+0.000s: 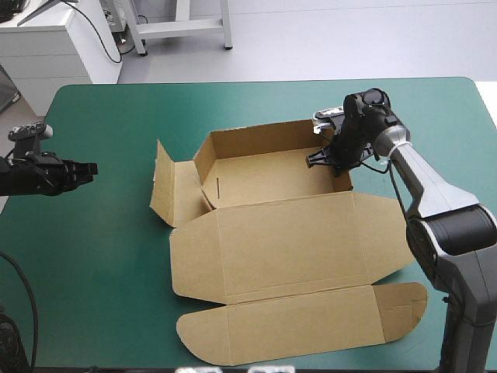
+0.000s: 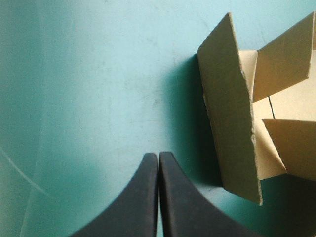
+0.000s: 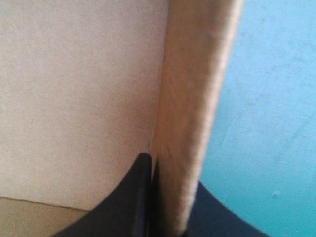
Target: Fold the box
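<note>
**Box.** We found the box (image 1: pixel 287 233) near the middle of the counter (image 1: pixel 101 264), resting on the teal-green cover. It was partly formed.
- The far wall (image 1: pixel 256 140) stood upright.
- The right wall (image 1: pixel 344 182) stood upright at the tray's right end.
- The tray floor (image 1: pixel 264 179) lay flat between the walls.
- The left flap (image 1: pixel 161 186) stood tilted at the left end, leaning away from the tray and not tucked.
- The lid (image 1: pixel 295 249) lay flat on the counter on the near side of the tray.
- The tuck flap (image 1: pixel 303 322), with its 2 rounded ends, lay flat beyond the lid, close to the counter's near edge.

**Right end effector.** The right end effector (image 1: pixel 332 159) was at the middle of the tray's right wall, reaching down onto it from the right. In the right wrist view we saw its 2 black fingers (image 3: pixel 140 197) clamped on the right wall. 1 finger was inside the tray against the board. The other was outside it, over the cover, with only the sheet between them.

**Left end effector.** The left end effector (image 1: pixel 88 167) hovered near the counter's left edge, well apart from the box. In the left wrist view its 2 fingers were pressed together in 1 pointed arch and held nothing. The left flap stood ahead of it and off to 1 side, with teal-green cover showing between the fingertips and the board.
</note>
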Robot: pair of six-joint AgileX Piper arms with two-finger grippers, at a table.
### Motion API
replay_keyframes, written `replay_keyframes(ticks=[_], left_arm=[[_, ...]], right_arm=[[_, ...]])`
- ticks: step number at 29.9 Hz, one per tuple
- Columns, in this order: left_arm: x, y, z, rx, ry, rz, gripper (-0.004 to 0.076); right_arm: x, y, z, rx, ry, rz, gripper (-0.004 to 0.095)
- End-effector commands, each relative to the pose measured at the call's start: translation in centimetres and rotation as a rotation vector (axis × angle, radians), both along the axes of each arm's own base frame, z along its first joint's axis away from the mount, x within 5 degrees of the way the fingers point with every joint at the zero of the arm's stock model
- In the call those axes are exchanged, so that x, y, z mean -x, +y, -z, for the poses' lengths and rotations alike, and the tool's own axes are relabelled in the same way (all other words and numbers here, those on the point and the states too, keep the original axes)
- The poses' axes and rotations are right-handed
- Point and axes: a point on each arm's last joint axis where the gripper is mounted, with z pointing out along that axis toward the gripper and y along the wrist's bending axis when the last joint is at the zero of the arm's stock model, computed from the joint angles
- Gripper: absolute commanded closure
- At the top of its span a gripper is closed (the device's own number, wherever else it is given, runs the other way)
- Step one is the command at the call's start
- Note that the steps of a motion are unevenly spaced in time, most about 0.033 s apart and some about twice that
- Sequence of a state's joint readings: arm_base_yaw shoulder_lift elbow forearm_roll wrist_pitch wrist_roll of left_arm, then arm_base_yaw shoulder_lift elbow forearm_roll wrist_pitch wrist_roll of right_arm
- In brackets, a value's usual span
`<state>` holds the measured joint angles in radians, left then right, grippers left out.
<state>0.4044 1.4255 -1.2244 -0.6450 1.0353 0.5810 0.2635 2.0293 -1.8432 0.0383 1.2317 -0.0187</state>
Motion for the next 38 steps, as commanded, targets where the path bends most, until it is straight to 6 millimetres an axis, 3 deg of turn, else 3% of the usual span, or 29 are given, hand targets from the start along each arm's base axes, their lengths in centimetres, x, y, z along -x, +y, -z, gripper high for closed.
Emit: replay_keyframes(ticks=[1,9,14,19,25,32,38], left_arm=[[0.3,-0.3,-2.1,0.010,-0.092,-0.019,0.0731],[0.3,-0.4,-2.1,0.012,-0.092,-0.017,0.0731],[-0.1,-0.2,-1.8,0.012,-0.095,-0.031,0.0731],[-1.1,0.3,-0.3,0.029,-0.051,-0.035,0.0731],[-2.3,0.7,1.2,0.072,-0.017,-0.046,0.0731],[-3.3,1.1,2.0,0.086,-0.029,-0.085,0.0731],[-3.9,1.8,2.5,0.054,-0.053,-0.126,0.0731]], right_arm=[[0.8,-0.2,-3.0,-0.007,-0.071,-0.053,0.0914],[1.2,-0.3,-4.0,0.001,-0.094,-0.089,0.0914],[3.0,-0.8,-7.8,-0.026,-0.183,-0.079,0.0914],[6.5,-0.9,-13.1,-0.154,-0.291,-0.064,0.0914],[10.7,-1.5,-18.0,-0.262,-0.404,-0.043,0.0914],[14.1,-2.4,-21.2,-0.293,-0.500,-0.039,0.0914],[15.5,-3.2,-22.4,-0.269,-0.552,-0.031,0.0914]])
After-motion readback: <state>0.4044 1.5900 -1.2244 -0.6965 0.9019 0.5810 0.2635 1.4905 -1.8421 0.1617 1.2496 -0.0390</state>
